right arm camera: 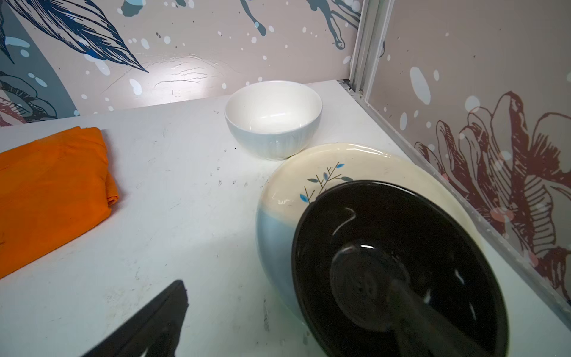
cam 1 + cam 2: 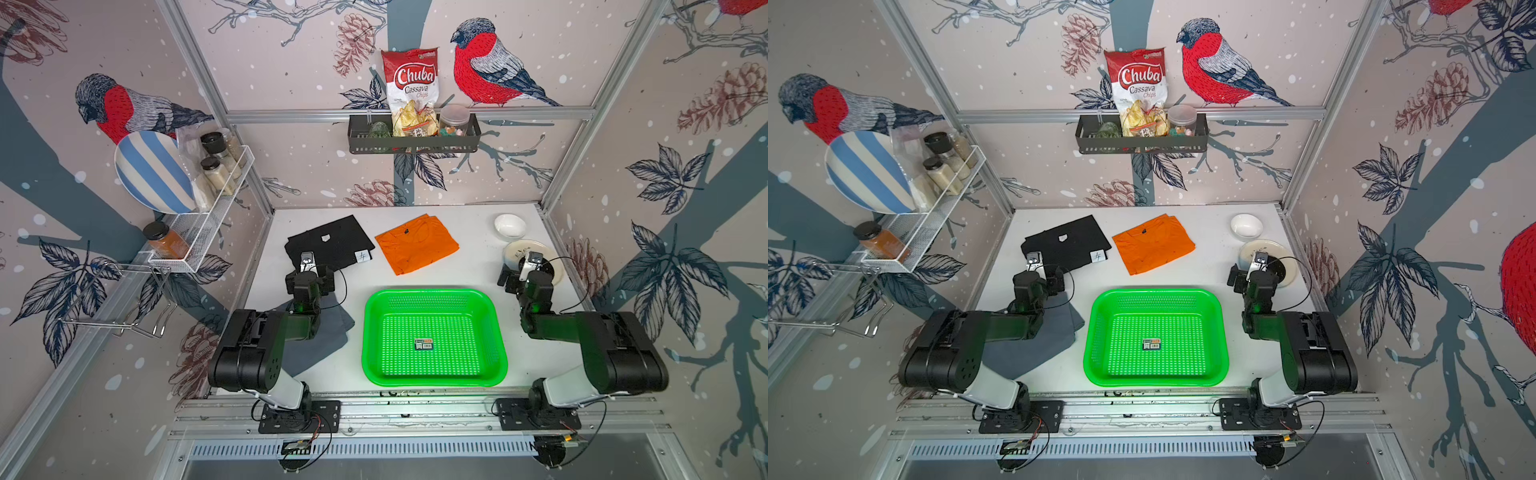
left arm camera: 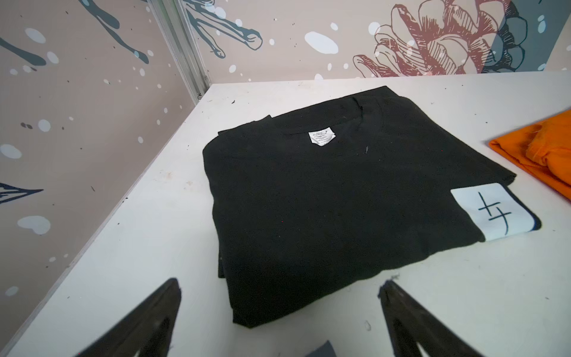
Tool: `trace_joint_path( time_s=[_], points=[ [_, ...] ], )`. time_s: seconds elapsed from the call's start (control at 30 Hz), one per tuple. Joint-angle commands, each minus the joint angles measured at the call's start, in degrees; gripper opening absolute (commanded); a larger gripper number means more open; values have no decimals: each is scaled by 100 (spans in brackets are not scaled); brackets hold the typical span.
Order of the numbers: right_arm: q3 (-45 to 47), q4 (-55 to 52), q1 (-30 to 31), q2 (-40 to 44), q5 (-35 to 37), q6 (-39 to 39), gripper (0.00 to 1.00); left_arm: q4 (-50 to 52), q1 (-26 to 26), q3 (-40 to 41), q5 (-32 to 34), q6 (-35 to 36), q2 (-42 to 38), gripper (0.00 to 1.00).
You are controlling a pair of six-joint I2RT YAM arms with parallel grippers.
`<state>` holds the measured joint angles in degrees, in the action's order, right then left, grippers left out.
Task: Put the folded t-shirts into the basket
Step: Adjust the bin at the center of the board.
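The black folded t-shirt (image 2: 332, 241) with a white paper tag lies at the back left. Beside it to the right lies the orange one (image 2: 415, 246). The grey-blue one (image 2: 328, 336) lies at the front left, mostly under my left arm. The green basket (image 2: 434, 294) sits front centre, holding only a small sticker. My left gripper (image 3: 280, 282) is open, hovering at the near corner of the black t-shirt (image 3: 340, 201). Nothing is between its fingers. My right gripper (image 1: 287, 282) is open over the edge of a plate, holding nothing, with the orange t-shirt (image 1: 46, 191) off to its side.
A white bowl (image 2: 510, 225) and a cream and blue plate (image 1: 309, 173) carrying a black bowl (image 1: 401, 262) stand at the back right, close to the wall. A white wire rack (image 2: 199, 232) sticks out from the left wall. A black shelf (image 2: 415, 143) hangs on the back wall.
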<state>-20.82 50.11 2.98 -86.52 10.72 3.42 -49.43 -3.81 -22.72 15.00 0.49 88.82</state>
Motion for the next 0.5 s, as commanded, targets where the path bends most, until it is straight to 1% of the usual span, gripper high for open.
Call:
trace_joint_path(
  time_s=[0.0, 0.47],
  points=[
    [-22, 16, -4, 12, -8, 70, 100, -93, 18, -4, -13, 39, -9, 99],
    [19, 61, -37, 118, -50, 96, 100, -104, 16, -4, -13, 33, -5, 99]
  ],
)
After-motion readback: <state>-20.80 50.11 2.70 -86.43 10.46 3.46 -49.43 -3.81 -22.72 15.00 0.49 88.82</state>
